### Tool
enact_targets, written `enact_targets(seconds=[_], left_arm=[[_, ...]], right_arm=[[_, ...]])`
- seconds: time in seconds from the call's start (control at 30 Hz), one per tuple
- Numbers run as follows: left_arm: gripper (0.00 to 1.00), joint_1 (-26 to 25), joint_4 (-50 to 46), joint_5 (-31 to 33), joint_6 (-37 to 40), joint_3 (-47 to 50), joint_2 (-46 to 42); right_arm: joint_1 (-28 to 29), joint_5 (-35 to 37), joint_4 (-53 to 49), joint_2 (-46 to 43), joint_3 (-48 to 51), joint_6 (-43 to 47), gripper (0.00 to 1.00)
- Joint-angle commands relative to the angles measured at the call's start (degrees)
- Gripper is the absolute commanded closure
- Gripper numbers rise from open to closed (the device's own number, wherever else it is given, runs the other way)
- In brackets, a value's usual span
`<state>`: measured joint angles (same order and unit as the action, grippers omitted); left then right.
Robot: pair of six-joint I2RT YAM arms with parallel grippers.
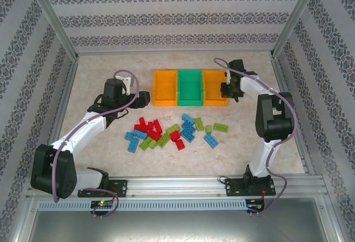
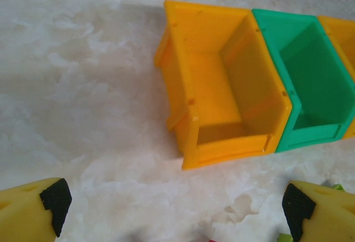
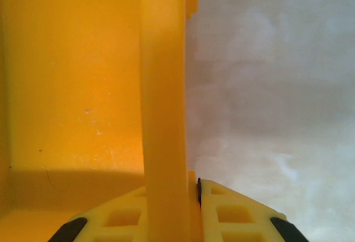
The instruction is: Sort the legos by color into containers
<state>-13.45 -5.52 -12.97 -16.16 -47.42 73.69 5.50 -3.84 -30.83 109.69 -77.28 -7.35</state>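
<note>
Got the right claw [image 3: 173, 217] pinched on the side wall of the right orange bin [image 3: 161, 86], left claw [image 2: 175, 206] spread wide near the left orange bin [image 2: 227, 150]. Seeing legos [image 1: 177, 136] all loose on the counter [image 1: 238, 147], just in front of the bins [image 1: 191, 102]. Probably light, stiff, slick plastic, so better to nip one across its flat sides, not the studs.

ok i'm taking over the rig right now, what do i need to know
The left gripper is open, hovering above the table beside the left orange bin.
The right gripper is shut on the right orange bin's side wall.
The legos all lie in a pile in front of the bins.
Done: nothing; the green bin and both orange ones look empty.
Left: sort every brick by color.
</note>
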Motion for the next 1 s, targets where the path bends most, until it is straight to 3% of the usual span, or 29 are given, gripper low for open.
enact_targets(seconds=[0.0,0.17,0.3,0.33,0.37,0.53,0.73,0.87,0.97], left_arm=[[0.00,-0.38,-0.88,1.13,-0.72,1.05,-1.96],[0.00,-0.41,-1.24,1.02,-0.51,1.58,-2.77],[0.00,-0.37,-1.35,1.43,-0.70,1.79,-2.91],[0.00,-0.39,-1.53,1.95,-0.88,1.74,-2.83],[0.01,-0.43,-1.72,2.44,-1.09,1.63,-2.83],[0.01,-0.36,-3.24,3.85,-1.72,1.28,-2.51],[0.00,-0.37,-2.95,3.68,-2.66,1.68,-2.52],[0.00,-0.47,-3.09,2.38,-2.89,0.85,-1.22],[0.01,-0.62,-3.62,1.30,-2.79,-0.43,0.22]], right_arm=[[1.36,-3.98,1.89,0.61,-2.41,3.76,0.92],[1.95,-5.48,2.52,0.25,-1.60,4.74,0.91],[2.06,-4.13,2.06,-0.08,-1.64,4.09,0.81],[2.06,-4.03,1.97,-0.38,-1.57,3.81,0.76],[2.06,-3.38,2.14,-0.83,-1.35,2.91,0.64],[2.06,-3.08,2.70,-4.69,-0.29,-0.53,0.36],[2.32,-3.06,1.38,-12.62,5.00,-3.30,0.29],[2.82,-3.25,-0.77,-18.45,10.55,-6.65,0.30],[6.29,-4.69,-2.47,-22.66,15.32,-9.77,0.32]])
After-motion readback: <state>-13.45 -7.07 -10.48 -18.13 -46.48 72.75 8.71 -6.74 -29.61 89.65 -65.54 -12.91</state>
